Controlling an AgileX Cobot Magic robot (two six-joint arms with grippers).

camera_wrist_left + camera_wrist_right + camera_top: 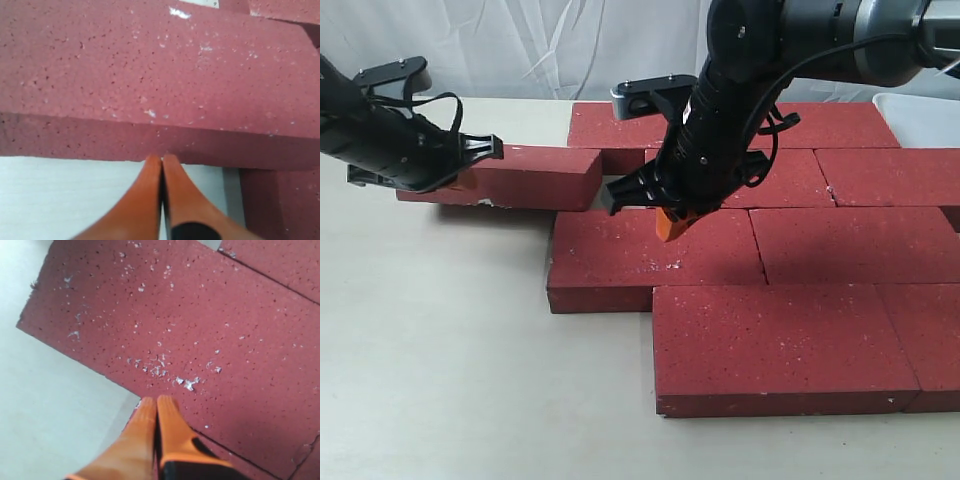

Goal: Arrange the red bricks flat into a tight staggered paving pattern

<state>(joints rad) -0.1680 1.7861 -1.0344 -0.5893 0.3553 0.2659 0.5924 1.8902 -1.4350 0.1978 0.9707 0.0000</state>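
Several red bricks lie flat in staggered rows on the right half of the table; the front one [775,345] is nearest the camera. One red brick [535,175] lies apart at the left, angled against the rows. My left gripper [470,178] is shut and empty, its orange tips in the air near that brick's long side [150,140]. My right gripper [673,224] is shut too, with nothing held. It hovers at the edge of the second-row brick [650,255], whose speckled top [200,330] fills the right wrist view. There the right gripper [156,402] shows its fingers together.
A white bin [925,115] stands at the back right behind the bricks. A pale tabletop [440,350] spreads to the left and front. A white curtain [540,45] hangs behind. A small gap [612,186] separates the loose brick from the rows.
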